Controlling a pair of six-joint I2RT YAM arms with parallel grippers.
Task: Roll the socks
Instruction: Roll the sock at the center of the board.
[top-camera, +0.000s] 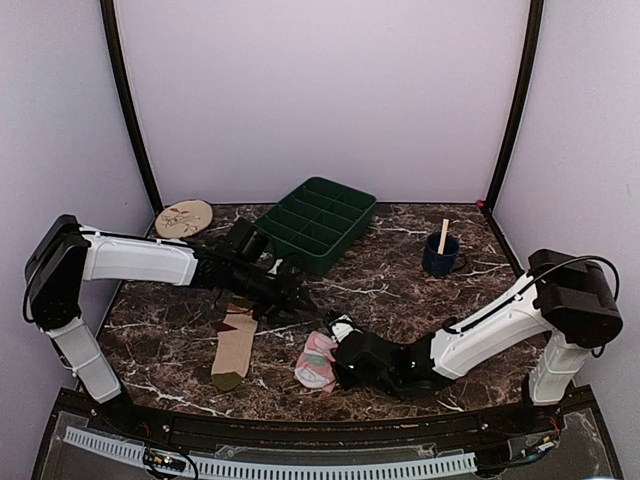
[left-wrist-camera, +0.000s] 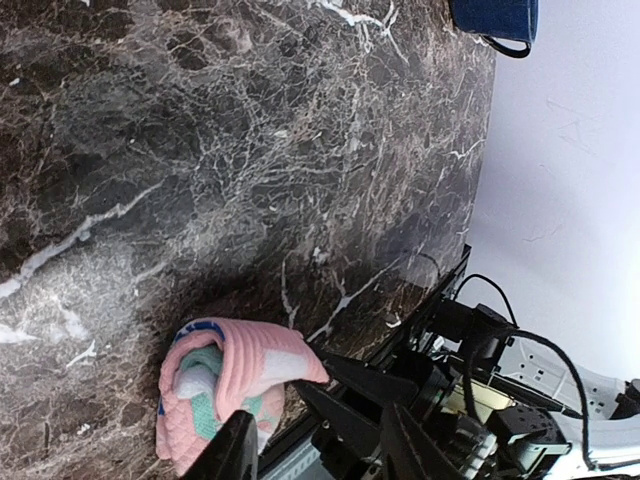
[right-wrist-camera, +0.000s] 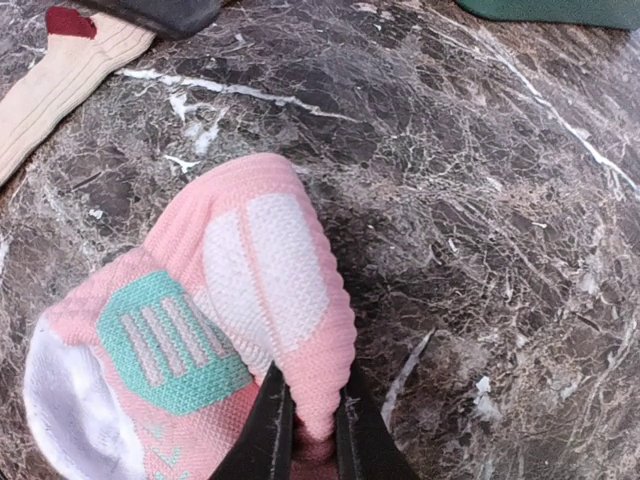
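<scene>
The right gripper (right-wrist-camera: 305, 405) is nearly shut, its two fingers pinching a folded edge of the pink sock (right-wrist-camera: 250, 300). That sock lies bunched and partly folded over on the marble table (top-camera: 400, 290), close to the front edge, with its teal and white patches showing. In the left wrist view the table edge runs just beside the pink sock (left-wrist-camera: 235, 385).

The beige sock (top-camera: 235, 350) lies flat to the left of the pink one, apart from it. Its olive toe points toward the front edge and its striped end lies under the left arm.

The left gripper (top-camera: 290, 295) hangs over the table behind the two socks. Its fingers (left-wrist-camera: 235, 450) stand partly apart and nothing is held between them.

Bare marble stretches from the pink sock back and to the right, as far as a blue mug (top-camera: 440, 257) with a wooden stick (top-camera: 443, 235) in it near the right wall. A green tray (top-camera: 320, 220) with compartments sits at the back centre, and a round beige disc (top-camera: 184, 217) sits in the back left corner. The marks on the disc are too small to read.
</scene>
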